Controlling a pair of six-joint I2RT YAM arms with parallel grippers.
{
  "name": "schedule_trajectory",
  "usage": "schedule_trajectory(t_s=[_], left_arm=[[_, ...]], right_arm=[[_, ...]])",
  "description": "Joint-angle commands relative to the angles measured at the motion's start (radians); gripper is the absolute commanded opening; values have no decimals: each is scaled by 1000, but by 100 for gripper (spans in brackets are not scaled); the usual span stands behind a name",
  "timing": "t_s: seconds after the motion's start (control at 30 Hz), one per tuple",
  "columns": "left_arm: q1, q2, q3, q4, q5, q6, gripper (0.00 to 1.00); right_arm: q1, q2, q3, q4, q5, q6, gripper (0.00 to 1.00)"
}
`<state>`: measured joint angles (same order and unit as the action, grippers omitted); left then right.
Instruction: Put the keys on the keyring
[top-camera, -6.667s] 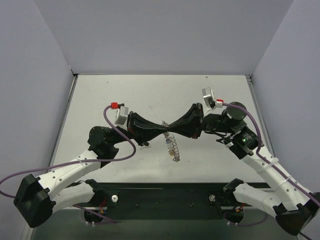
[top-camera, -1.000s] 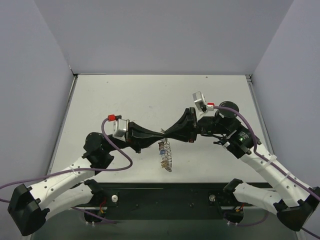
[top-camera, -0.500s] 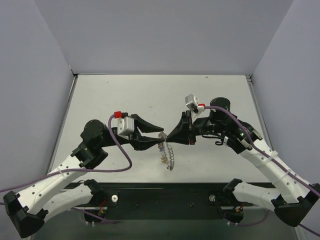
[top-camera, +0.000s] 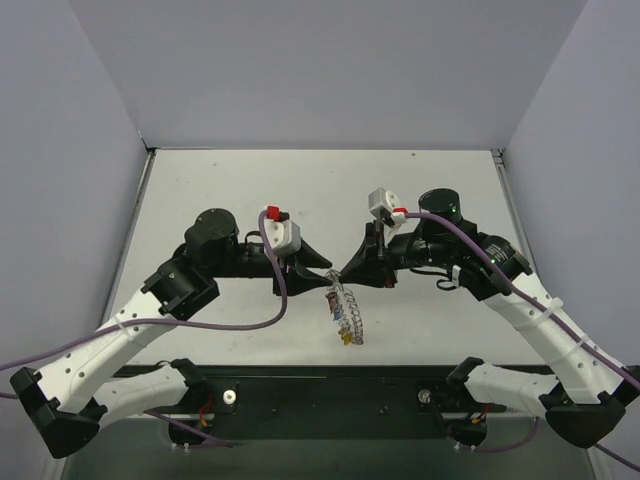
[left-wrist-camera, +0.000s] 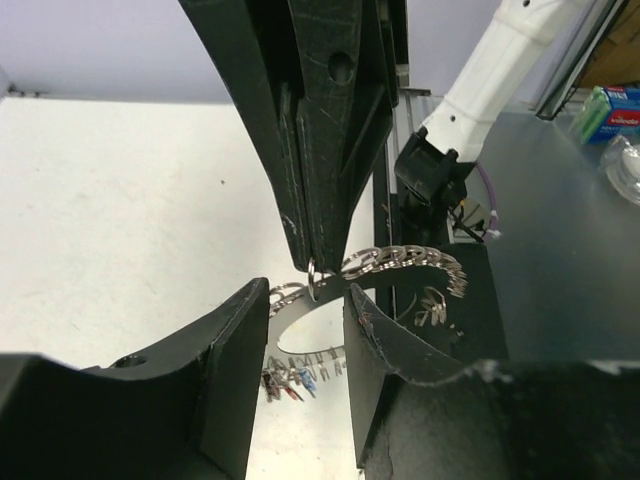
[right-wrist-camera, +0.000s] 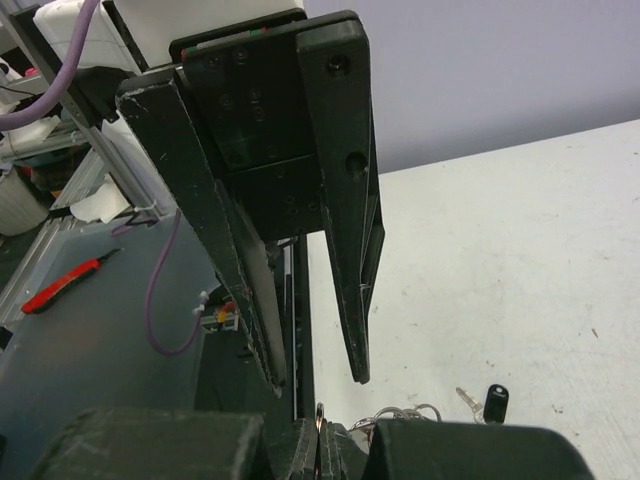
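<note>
Silvery keyring (left-wrist-camera: 410, 258) in tight pinch of right tool (left-wrist-camera: 310, 265), inside partly open left tool (left-wrist-camera: 303, 300).

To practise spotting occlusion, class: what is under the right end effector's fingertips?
The keyring, pinched at its top by the right end effector, with coloured keys strung along it. They cover the table right below, so whether the lowest keys touch it cannot be told.

The right gripper (right-wrist-camera: 320, 436) pinches the keyring (right-wrist-camera: 400, 412) facing the left gripper (right-wrist-camera: 318, 375).
</note>
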<state>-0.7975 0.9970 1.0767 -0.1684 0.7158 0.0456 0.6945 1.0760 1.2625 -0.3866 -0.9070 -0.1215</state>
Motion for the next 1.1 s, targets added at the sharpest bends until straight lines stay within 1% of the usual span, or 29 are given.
schedule_trajectory(t_s=[0.0, 0.03, 0.13, 0.4, 0.6, 0.8, 0.9, 0.93, 1.03, 1.07], left_arm=[[-2, 12, 48, -56, 43, 22, 43], [-2, 17, 51, -60, 48, 23, 40], [-2, 32, 57, -63, 59, 22, 37], [-5, 63, 62, -30, 65, -1, 36], [-9, 78, 66, -20, 71, -10, 31], [-20, 91, 68, -11, 73, -16, 29], [-23, 100, 69, -8, 71, -15, 23], [-23, 103, 69, -8, 71, -15, 18], [-28, 112, 71, -13, 71, -12, 8], [-28, 112, 72, -14, 71, -10, 0]], right_arm=[[3, -2, 44, 17, -7, -30, 0], [5, -2, 44, 17, -6, -30, 0], [5, 1, 43, 17, -7, -30, 0], [5, 5, 37, 15, -9, -30, 0], [5, 9, 35, 17, -13, -30, 0], [5, 13, 35, 18, -16, -27, 0], [5, 13, 35, 18, -18, -27, 0], [5, 13, 35, 18, -21, -27, 0], [5, 15, 35, 18, -24, -26, 0], [5, 13, 35, 20, -24, -26, 0]])
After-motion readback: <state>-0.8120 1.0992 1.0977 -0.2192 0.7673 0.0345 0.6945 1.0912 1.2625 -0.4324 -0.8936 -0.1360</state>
